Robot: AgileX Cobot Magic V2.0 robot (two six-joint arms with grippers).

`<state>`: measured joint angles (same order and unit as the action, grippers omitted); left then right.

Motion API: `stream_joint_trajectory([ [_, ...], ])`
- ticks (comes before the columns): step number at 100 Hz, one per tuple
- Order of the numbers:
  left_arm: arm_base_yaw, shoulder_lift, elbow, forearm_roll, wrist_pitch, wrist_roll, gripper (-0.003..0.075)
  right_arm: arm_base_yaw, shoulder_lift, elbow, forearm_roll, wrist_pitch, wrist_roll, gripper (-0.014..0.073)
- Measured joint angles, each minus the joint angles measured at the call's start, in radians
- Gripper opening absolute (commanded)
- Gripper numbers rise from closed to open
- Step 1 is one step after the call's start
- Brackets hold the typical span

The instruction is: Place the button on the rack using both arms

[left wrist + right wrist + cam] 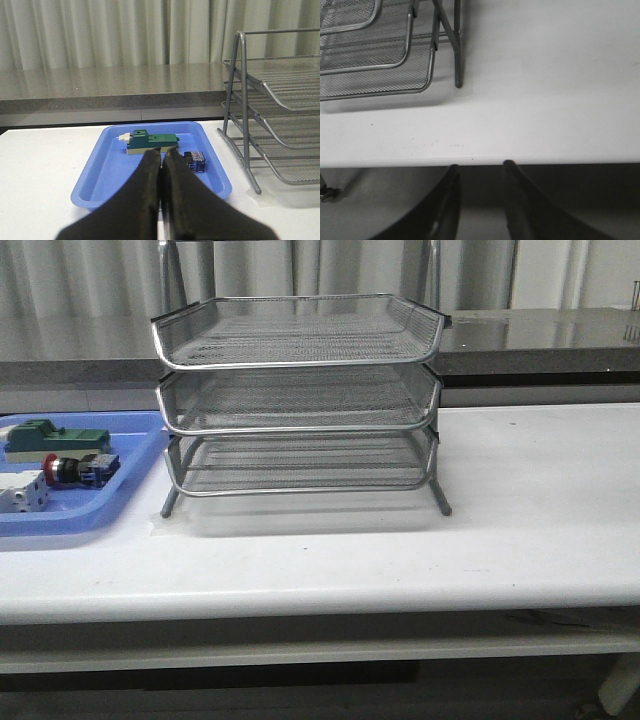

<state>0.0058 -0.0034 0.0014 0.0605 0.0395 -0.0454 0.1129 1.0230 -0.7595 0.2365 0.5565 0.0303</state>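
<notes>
front view: the button [78, 469] lies on its side in the blue tray [130, 485] at the left of the white counter [520, 510]. its long axis runs side to side, with the red cap toward the left and the blue rear block toward the right, nearer the rack [300, 400]. a green block [55, 438] sits just behind it and a white block [22, 490] just in front and to the left; the tray's left part is cut off by the frame edge. the rack stands upright mid-counter, three mesh tiers stacked, all bare. neither arm shows here.

left wrist view: the left claw [161, 156] has its two dark fingers [147, 185] pressed together, pinching nothing, hanging above the near edge of the blue tray [95, 180]. the fingers cover most of the button [194, 161]; only its blue end and a bit of black body peek out beside them, and the red cap is hidden. the green block [150, 141] lies behind, crosswise. the rack [280, 115] is cut off at the side.

right wrist view: the right claw [480, 172] is spread, fingers [447, 205] apart with nothing between them, at the counter's [545, 100] front edge. a corner of the rack [395, 55] and one leg show, well apart from the claw.
</notes>
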Motion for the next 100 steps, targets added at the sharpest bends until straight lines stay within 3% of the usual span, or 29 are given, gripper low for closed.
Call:
stream_joint_trajectory([
  [8, 0.0, 0.0, 0.0, 0.0, 0.0, 0.0, -0.002, 0.0, 0.002, 0.0, 0.033, 0.002, 0.0, 0.0524],
  [50, 0.0, 0.0, 0.0, 0.0, 0.0, 0.0, -0.002, 0.0, 0.177, -0.004, 0.335, -0.087, -0.068, 0.052],
  [100, 0.0, 0.0, 0.0, 0.0, 0.0, 0.0, -0.002, 0.0, 0.518, -0.122, 1.032, -0.135, -0.638, 0.052],
])
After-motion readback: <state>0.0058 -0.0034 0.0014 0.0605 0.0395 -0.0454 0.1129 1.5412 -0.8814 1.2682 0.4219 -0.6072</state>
